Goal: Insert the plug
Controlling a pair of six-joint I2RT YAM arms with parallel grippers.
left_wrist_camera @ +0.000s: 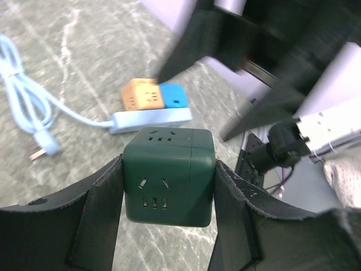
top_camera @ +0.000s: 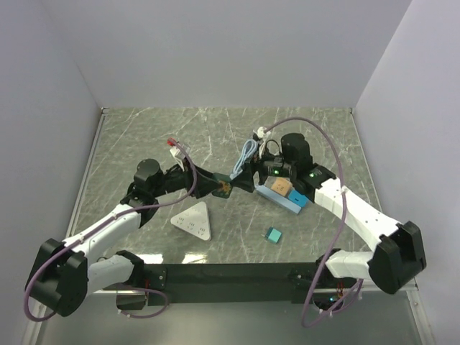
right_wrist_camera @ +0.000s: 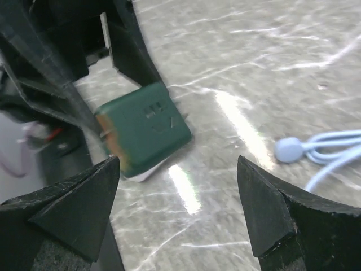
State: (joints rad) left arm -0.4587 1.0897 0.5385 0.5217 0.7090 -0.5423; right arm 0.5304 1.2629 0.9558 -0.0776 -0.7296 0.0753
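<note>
Carrying step: left claw (left_wrist_camera: 169, 164) grasping green cube plug (left_wrist_camera: 169, 180); right claw (right_wrist_camera: 177, 166) released. Next, probably hand the plug to the right claw.

I have the white-and-black left arm (top_camera: 108, 226) stretched forward and to the right from its base. Its black two-finger left tool (left_wrist_camera: 169, 180) is clamped on both sides of a dark green plastic socket cube (left_wrist_camera: 168, 164). My white-and-black right arm (top_camera: 359, 215) bends in from the right side with its wrist turned left. The black right tool (right_wrist_camera: 177, 192) has its fingers (right_wrist_camera: 67, 214) spread wide and grips nothing. The two tools face each other, tips close together.
</note>
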